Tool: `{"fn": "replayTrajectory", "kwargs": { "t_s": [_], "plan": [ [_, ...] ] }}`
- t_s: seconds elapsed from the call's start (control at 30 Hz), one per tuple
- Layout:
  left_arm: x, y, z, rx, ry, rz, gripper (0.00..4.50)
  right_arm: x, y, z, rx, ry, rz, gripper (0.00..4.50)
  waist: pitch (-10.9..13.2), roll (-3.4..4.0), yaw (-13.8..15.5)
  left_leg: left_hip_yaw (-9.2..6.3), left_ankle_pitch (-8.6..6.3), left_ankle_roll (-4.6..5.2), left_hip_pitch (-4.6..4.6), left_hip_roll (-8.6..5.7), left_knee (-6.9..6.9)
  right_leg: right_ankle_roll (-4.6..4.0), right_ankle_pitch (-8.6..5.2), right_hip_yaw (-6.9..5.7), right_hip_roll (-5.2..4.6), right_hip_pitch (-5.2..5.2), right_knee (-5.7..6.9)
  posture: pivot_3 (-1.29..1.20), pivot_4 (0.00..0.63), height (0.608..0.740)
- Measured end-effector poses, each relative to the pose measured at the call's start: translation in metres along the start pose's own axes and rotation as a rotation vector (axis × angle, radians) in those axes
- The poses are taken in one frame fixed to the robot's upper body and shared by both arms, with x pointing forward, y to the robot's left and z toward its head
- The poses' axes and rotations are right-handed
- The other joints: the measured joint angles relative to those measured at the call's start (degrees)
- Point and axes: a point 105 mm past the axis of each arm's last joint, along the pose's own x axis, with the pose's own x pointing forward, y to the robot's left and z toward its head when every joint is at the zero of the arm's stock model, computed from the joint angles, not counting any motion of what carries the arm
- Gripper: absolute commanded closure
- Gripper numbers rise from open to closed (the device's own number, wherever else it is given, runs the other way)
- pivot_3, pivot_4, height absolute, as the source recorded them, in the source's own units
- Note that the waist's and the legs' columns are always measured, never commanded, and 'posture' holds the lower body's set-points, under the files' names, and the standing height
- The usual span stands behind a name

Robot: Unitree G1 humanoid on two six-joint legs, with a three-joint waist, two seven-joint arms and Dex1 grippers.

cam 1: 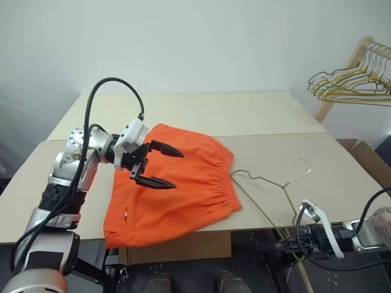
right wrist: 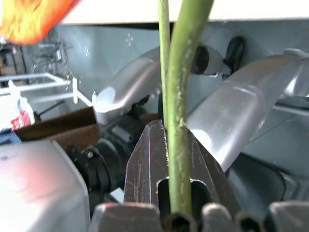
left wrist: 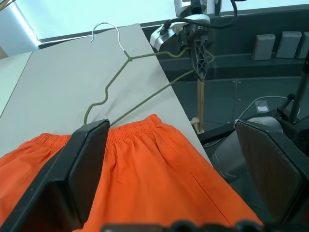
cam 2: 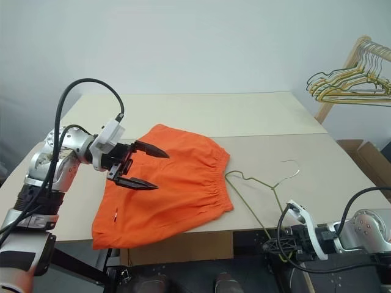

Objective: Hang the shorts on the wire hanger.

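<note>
The bright orange shorts lie flat on the beige table, with the gathered waistband toward the right. My left gripper hovers well above the shorts, its fingers spread wide open and empty. To the right of the waistband lies the thin olive wire hanger, its hook pointing to the far right. One corner of it reaches past the table's front edge. My right gripper is below that edge, shut on the hanger's wire, and it appears again as the right gripper in the left wrist view.
A wooden rack with a bunch of gold and pale hangers stands at the far right. A cardboard box sits beside the table's right side. A seam runs across the table behind the shorts.
</note>
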Motion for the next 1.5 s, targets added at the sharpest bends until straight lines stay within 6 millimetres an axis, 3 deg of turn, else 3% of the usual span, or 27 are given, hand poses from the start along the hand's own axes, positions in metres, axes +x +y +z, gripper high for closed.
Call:
{"fn": "replayTrajectory", "kwargs": {
  "t_s": [0.63,0.93,1.2,1.37,1.5],
  "plan": [
    [-0.005,0.001,-0.001,-0.001,0.017,0.034,0.01,0.001,0.010,0.015,-0.050,-0.016,0.043,4.50,0.0,0.00,1.0,0.00,0.00,0.00,-0.02,0.01,0.00,-0.02,0.00,0.00,0.01,-0.03,-0.02,0.16,0.000,0.740],
    [-0.008,0.001,0.000,0.001,0.025,0.043,0.01,0.014,0.014,0.004,-0.059,0.074,0.093,4.50,0.0,0.00,1.1,0.00,0.00,0.00,-0.04,0.01,-0.01,-0.08,-0.03,0.00,0.00,-0.06,-0.03,0.19,0.000,0.740],
    [-0.011,-0.003,-0.002,0.001,0.035,0.055,0.01,0.022,0.011,0.030,-0.040,0.022,0.101,4.50,0.0,0.00,1.9,0.02,0.00,0.00,-0.03,0.02,-0.02,-0.08,0.01,0.00,0.02,-0.09,-0.03,0.23,0.000,0.740],
    [-0.013,-0.006,-0.005,-0.010,0.045,0.064,0.01,0.030,0.024,0.031,-0.078,0.088,0.193,4.50,0.0,0.00,3.1,0.00,-0.01,0.01,-0.15,0.03,-0.03,-0.01,0.04,-0.05,0.02,-0.18,-0.06,0.25,0.000,0.740],
    [-0.016,-0.006,-0.003,-0.009,0.055,0.070,0.01,0.034,0.023,0.055,-0.067,0.045,0.185,4.50,0.0,-0.02,3.8,0.03,0.00,0.01,-0.11,0.04,0.01,-0.13,0.00,-0.06,0.02,-0.15,-0.09,0.26,0.000,0.740]
  ]
}}
